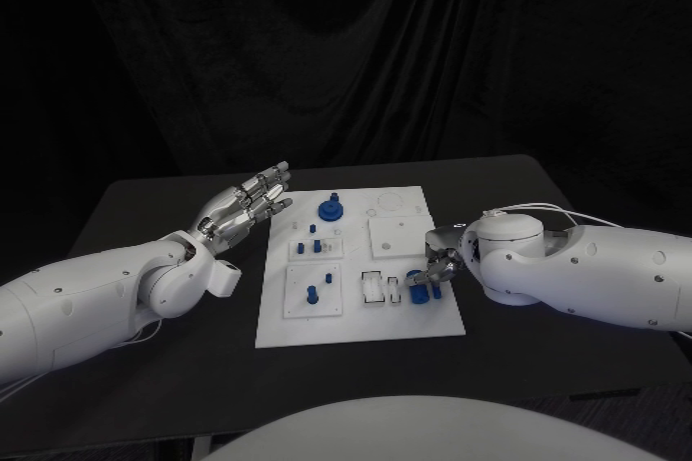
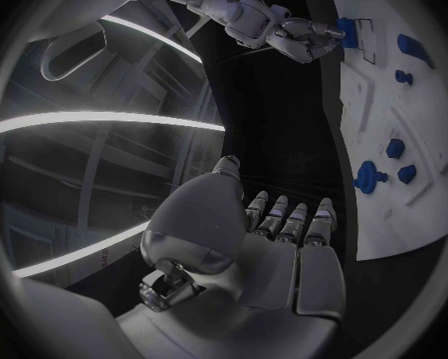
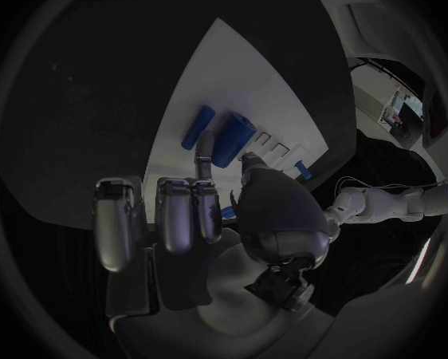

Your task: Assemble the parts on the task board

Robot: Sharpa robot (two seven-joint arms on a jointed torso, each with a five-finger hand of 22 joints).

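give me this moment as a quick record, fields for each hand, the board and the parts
left hand: open, fingers apart, raised beside the board's left edge, holding nothing
right hand: at the board's right edge, fingertips on a blue cylinder; a firm grip cannot be told
task board: white plate in the middle of the black table
parts: blue round part with a peg at the far end; small blue pegs mid-board; two blue pegs nearer
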